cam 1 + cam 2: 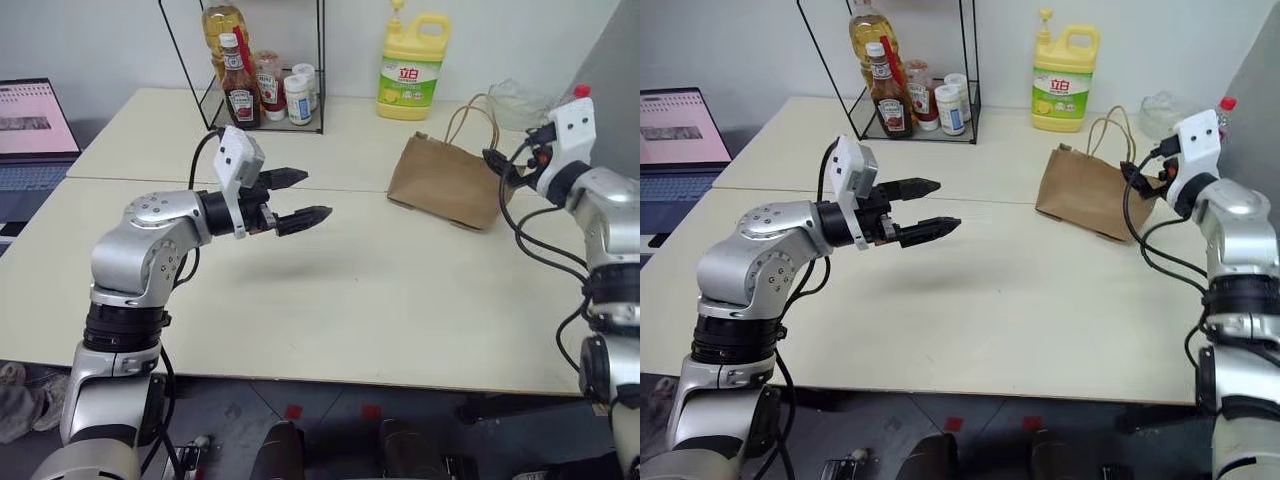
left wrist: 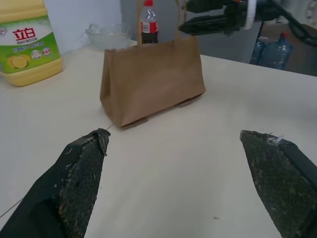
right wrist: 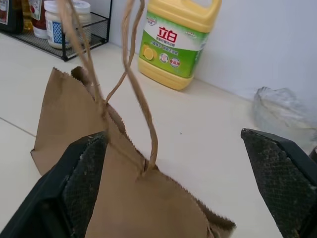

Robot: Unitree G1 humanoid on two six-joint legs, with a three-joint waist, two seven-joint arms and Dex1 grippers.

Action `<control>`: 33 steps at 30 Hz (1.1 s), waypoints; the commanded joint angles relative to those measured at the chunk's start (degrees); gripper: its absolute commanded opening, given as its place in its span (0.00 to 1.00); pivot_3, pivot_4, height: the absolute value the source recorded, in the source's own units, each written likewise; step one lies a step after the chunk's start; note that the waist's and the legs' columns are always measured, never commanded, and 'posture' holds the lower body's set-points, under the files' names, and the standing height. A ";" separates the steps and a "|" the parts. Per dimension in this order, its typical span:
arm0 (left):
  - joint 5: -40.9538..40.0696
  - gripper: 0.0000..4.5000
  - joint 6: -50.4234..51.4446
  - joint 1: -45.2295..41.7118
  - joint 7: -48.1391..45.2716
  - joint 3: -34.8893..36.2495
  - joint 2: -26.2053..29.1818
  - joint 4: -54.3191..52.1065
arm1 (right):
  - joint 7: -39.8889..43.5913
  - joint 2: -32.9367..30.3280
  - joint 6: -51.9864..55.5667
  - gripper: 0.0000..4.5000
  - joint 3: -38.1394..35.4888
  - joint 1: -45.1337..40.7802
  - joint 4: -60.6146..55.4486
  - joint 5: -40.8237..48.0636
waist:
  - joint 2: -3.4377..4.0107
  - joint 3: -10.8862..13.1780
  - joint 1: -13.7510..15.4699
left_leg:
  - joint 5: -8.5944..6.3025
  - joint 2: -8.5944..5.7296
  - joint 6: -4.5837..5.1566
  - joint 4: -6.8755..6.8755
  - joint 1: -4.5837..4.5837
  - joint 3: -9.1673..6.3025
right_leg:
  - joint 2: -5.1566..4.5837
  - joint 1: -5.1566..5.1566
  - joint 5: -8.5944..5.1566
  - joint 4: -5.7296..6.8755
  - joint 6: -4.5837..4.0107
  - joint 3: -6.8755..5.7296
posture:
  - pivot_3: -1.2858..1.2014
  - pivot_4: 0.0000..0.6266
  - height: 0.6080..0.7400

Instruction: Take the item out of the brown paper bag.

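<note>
Room for moving is generous on the pale cream surface (image 1: 400,300): a broad bare stretch runs from the near edge up to the creased brown kraft paper bag (image 1: 445,180), which stands upright toward the far right with its two thin tan loop handles (image 3: 133,74) rising from the serrated top edge. The left claw (image 1: 300,198), two black textured fingers spread wide and holding nothing, hovers level above the bare middle, well apart from the bag and pointing toward it. The right claw (image 2: 208,15), also spread wide and empty, hangs just above the bag's right end, close to the handles. The bag's contents cannot be seen. Behind the bag stand a large yellow plastic detergent jug (image 1: 412,68) and a crinkled clear plastic container (image 3: 285,111).
</note>
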 commanded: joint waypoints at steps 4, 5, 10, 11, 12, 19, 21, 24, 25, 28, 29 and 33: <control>-0.35 1.00 -1.00 -1.15 -0.46 0.46 0.55 -1.90 | 7.95 2.96 -9.04 0.99 1.62 -10.03 14.50 -0.94 | 0.04 0.19 -0.10 | 0.03 0.00 -0.05 0.01 0.01 0.00 | 0.00 -0.01 0.00 0.05 0.00 0.00 | 0.52 0.24 1.00; -0.43 1.00 -0.91 -0.99 -0.42 0.64 0.72 -2.07 | 8.26 3.30 -10.10 0.99 1.80 -11.12 16.45 -1.30 | 0.04 0.20 -0.10 | 0.03 0.00 -0.06 0.02 0.01 -0.01 | 0.00 -0.01 0.00 0.06 0.00 -0.01 | 0.52 0.24 1.00; -0.55 1.00 -0.65 -0.44 0.48 1.16 0.94 -2.89 | 5.97 5.51 -14.62 0.99 1.93 -15.96 25.99 -3.38 | 0.04 0.21 -0.05 | 0.04 0.00 -0.07 0.03 0.01 -0.01 | -0.03 -0.01 0.00 0.07 0.00 -0.02 | 0.52 0.24 1.00; -0.60 1.00 -0.51 -0.43 0.71 1.12 0.85 -3.18 | 4.94 6.00 -15.10 0.99 1.80 -16.85 27.60 -3.68 | 0.04 0.21 -0.09 | 0.04 0.00 -0.07 0.03 0.01 -0.01 | -0.03 -0.01 0.00 0.07 0.00 -0.02 | 0.52 0.24 1.00; -0.66 1.00 -0.40 -0.43 0.87 1.15 0.81 -3.41 | 4.19 6.41 -15.55 0.99 1.75 -17.61 28.92 -3.95 | 0.05 0.21 -0.14 | 0.05 0.00 -0.09 0.03 0.02 -0.01 | -0.03 -0.01 0.00 0.10 0.00 -0.02 | 0.52 0.24 1.00; -0.26 1.00 -1.24 -1.28 1.11 1.24 1.01 -2.34 | 0.65 8.87 -15.75 0.99 0.27 -21.72 34.18 -4.45 | 0.07 0.23 -0.22 | 0.09 0.00 -0.17 0.04 0.02 0.00 | -0.02 -0.08 0.00 0.25 -0.01 0.00 | 0.52 0.24 1.00; -0.21 1.00 -1.36 -1.46 1.19 1.30 1.00 -2.17 | 0.42 9.37 -15.88 0.99 -0.14 -22.25 34.72 -4.34 | 0.07 0.23 -0.22 | 0.10 0.00 -0.17 0.04 0.02 0.00 | -0.02 -0.09 0.00 0.27 -0.01 -0.01 | 0.52 0.24 1.00; -0.19 1.00 -1.44 -1.46 1.43 1.39 0.93 -2.25 | -0.64 10.13 -15.07 0.86 -1.25 -23.22 35.39 -3.98 | 0.07 0.23 -0.23 | 0.10 0.00 -0.17 0.05 0.02 0.00 | -0.02 -0.09 0.00 0.29 -0.01 0.00 | 0.52 0.24 1.00; -0.17 1.00 -1.50 -1.45 1.50 1.42 0.90 -2.24 | -0.88 10.28 -14.95 0.79 -1.44 -23.42 35.56 -4.03 | 0.07 0.23 -0.24 | 0.10 0.00 -0.17 0.05 0.02 0.00 | -0.02 -0.09 0.00 0.30 -0.01 0.00 | 0.52 0.24 1.00; -0.07 1.00 -1.75 -1.42 1.74 1.44 0.77 -2.23 | -0.95 10.87 -14.60 0.55 -2.40 -24.10 35.97 -3.75 | 0.07 0.23 -0.24 | 0.10 -0.01 -0.17 0.06 0.02 0.00 | -0.02 -0.13 0.00 0.39 -0.01 0.00 | 0.52 0.24 1.00; -0.04 1.00 -1.85 -1.41 1.81 1.47 0.74 -2.23 | -1.02 11.01 -14.51 0.46 -2.63 -24.30 36.04 -3.77 | 0.07 0.23 -0.26 | 0.10 -0.01 -0.17 0.06 0.02 0.00 | -0.02 -0.14 0.00 0.41 -0.01 0.00 | 0.52 0.24 1.00; 0.10 1.00 -2.36 -1.45 2.25 1.51 0.58 -2.05 | -1.17 11.26 -14.50 0.18 -3.02 -24.65 36.19 -4.13 | 0.07 0.23 -0.36 | 0.10 -0.01 -0.17 0.07 0.02 0.00 | -0.02 -0.17 0.00 0.47 -0.01 0.00 | 0.52 0.24 1.00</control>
